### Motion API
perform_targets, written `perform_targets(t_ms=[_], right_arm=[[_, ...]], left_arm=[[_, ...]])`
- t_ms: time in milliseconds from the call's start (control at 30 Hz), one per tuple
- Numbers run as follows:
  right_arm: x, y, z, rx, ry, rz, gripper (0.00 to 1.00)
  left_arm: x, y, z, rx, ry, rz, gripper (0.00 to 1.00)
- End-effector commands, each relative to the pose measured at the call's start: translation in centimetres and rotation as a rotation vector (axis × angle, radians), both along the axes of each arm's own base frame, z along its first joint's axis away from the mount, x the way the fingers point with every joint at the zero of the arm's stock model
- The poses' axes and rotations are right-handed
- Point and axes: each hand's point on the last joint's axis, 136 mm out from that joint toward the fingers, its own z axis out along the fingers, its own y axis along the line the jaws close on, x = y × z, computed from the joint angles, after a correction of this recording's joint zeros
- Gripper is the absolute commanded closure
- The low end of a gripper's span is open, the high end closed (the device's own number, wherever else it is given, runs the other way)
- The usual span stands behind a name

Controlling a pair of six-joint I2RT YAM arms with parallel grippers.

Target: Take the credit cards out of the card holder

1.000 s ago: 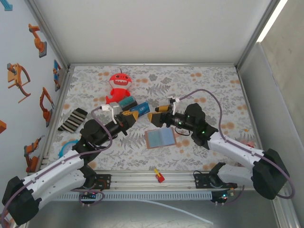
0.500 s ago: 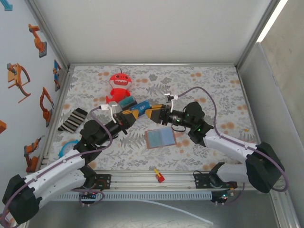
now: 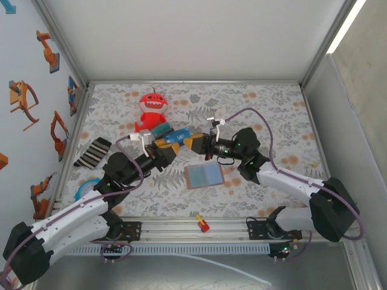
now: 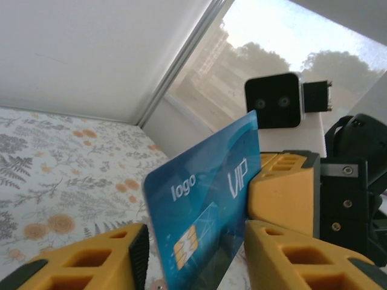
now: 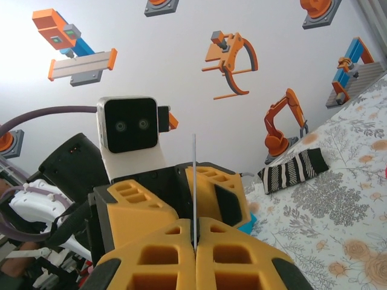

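— What does your left wrist camera give you that the overhead view doesn't?
— The face of the blue plastic credit card point(image 4: 202, 205): you can read "logo" and "VIP" and see a gold chip. It stands between the yellow fingers point(image 4: 91, 260) of your left gripper point(image 4: 193, 254), which are parted around it.
— And the right wrist camera?
— There you see the same card edge-on, a thin line. Your right gripper point(image 5: 195, 232) has its jaws pressed together on it.
— Where is the holder?
— From above, the tan-brown leather-like bifold card holder point(image 3: 204, 175) lies unfolded on the floral table cover point(image 3: 254, 103), pale blue-grey side up. Whether its pockets hold any card, you cannot tell. It lies apart from both grippers, on their near side, closest to the right one.
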Motion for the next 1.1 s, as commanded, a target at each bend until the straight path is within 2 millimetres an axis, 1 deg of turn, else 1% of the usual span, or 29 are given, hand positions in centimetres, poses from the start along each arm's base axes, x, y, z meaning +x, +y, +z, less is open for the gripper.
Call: perform_targets(t_ms=[0, 133, 200, 300, 433, 533, 667, 733, 767, 833, 933, 1067], right_arm=[[-0.6, -0.2, 2.0, 0.043, -0.063, 0.016, 1.0], [-0.7, 0.0, 1.5, 0.028, -0.055, 0.028, 1.0], [-0.8, 0.0, 1.2, 0.018, -0.052, 0.039, 1.0], [-1.0, 0.3, 0.8, -0.003, -0.042, 0.06, 1.0], [-1.1, 0.5, 0.1, -0.04, -0.029, 0.078, 1.0], [-1.1, 0.5, -0.3, -0.073, -0.021, 0.08, 1.0], [-1.3, 0.4, -0.5, -0.092, -0.02, 0.079, 1.0], [-1.5, 0.2, -0.5, -0.1, -0.02, 0.08, 1.0], [-1.6, 0.2, -0.5, -0.105, -0.02, 0.082, 1.0], [-1.7, 0.1, -0.5, -0.112, -0.021, 0.085, 1.0], [-1.9, 0.0, -0.5, -0.116, -0.023, 0.086, 1.0], [-2.0, -0.1, -0.4, -0.117, -0.027, 0.085, 1.0]], left_arm=[[-0.2, 0.6, 1.2, 0.046, -0.033, 0.019, 0.48], [-0.4, 2.1, 2.0, 0.167, -0.075, 0.066, 0.35], [-0.3, 3.1, 1.9, 0.281, -0.066, 0.094, 0.29], [-0.4, 4.1, 1.8, 0.443, -0.044, 0.097, 0.27], [-0.5, 4.3, 1.8, 0.57, -0.029, 0.064, 0.27], [-0.3, 3.6, 2.0, 0.605, -0.03, 0.022, 0.28], [-0.3, 1.8, 2.5, 0.607, -0.044, -0.092, 0.31], [-0.2, 1.0, 2.6, 0.603, -0.045, -0.138, 0.35], [0.1, 0.7, 2.6, 0.599, -0.038, -0.153, 0.4], [0.4, 0.0, 2.5, 0.58, -0.023, -0.198, 0.43], [0.6, -0.8, 2.2, 0.553, 0.006, -0.282, 0.45], [0.7, -1.4, 1.7, 0.532, 0.034, -0.344, 0.49]])
